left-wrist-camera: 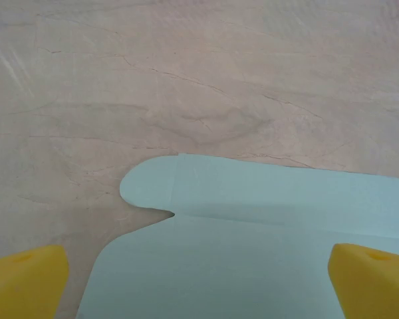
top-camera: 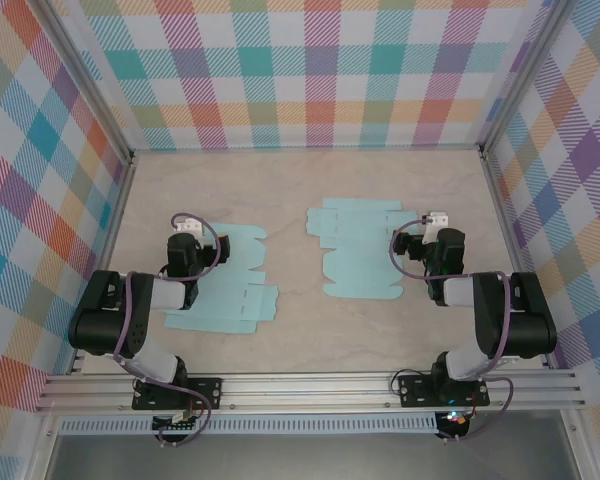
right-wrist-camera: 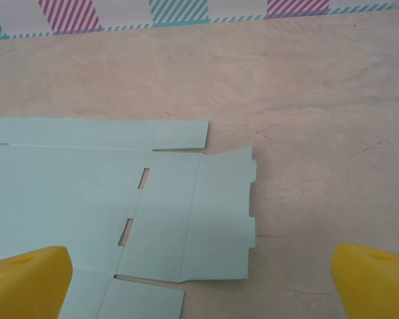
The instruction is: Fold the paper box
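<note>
- On the pale marbled table (top-camera: 280, 180) we see two flat, light teal card cut-outs, both unfolded and well apart from each other.
- Our left paper box blank (top-camera: 230, 295) lies flat just ahead of the left arm, with its tabbed edge turned toward the table's middle.
- Our left gripper (top-camera: 186, 230) hangs over the far left corner of that blank. From the left wrist, its yellow fingers (left-wrist-camera: 23, 282) stand spread wide with nothing between them, and a rounded flap of the blank lies below.
- Our right paper box blank (top-camera: 360, 250) lies flat right of the table's middle. From the right wrist, its crease lines, narrow slits and notched end flap show plainly.
- Our right gripper (top-camera: 435, 222) sits at that blank's right edge. Its claw is spread wide and grips nothing. One yellow finger (right-wrist-camera: 26, 282) is over the card and the other is over bare table.
- Plaid walls (top-camera: 280, 70) close the table on three sides.
</note>
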